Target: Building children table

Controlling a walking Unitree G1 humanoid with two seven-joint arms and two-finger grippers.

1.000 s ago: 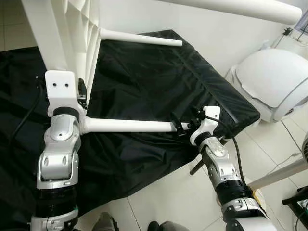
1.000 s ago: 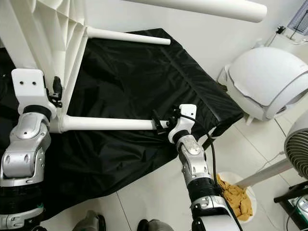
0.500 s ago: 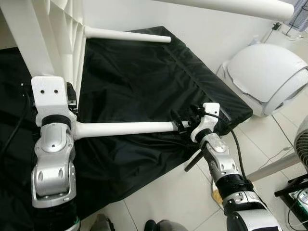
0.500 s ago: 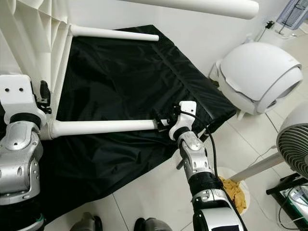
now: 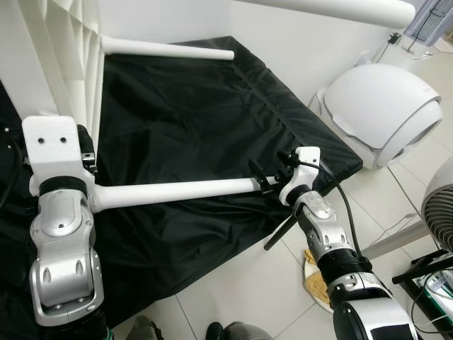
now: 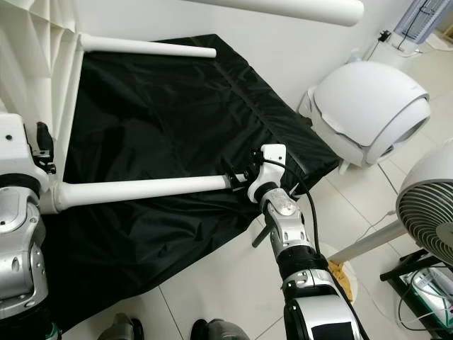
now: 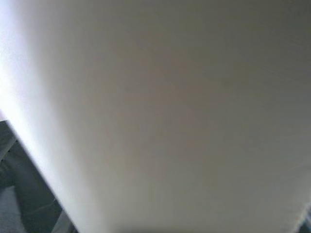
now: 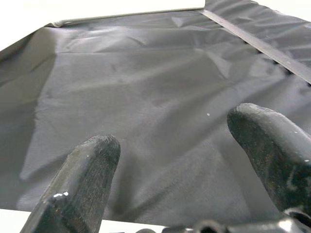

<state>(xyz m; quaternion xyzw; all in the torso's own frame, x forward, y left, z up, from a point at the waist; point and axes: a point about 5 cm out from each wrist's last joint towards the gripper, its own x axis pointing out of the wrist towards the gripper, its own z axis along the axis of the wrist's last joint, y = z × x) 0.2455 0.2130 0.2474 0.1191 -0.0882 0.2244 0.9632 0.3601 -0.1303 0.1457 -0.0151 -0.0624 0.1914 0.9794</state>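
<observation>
Two silver robot arms reach forward, placed here against one white table leg (image 5: 177,190) lying crosswise. The left arm (image 5: 62,276) rises upright at the leg's thick end, its white wrist block (image 5: 53,152) just above that end; its jaws are hidden. The right arm (image 6: 294,251) slants up to the leg's thin end, where the right gripper (image 8: 182,160) has its two black jaws spread apart.

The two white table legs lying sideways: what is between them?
Between the near leg and far leg, the left eye view shows black cloth.
</observation>
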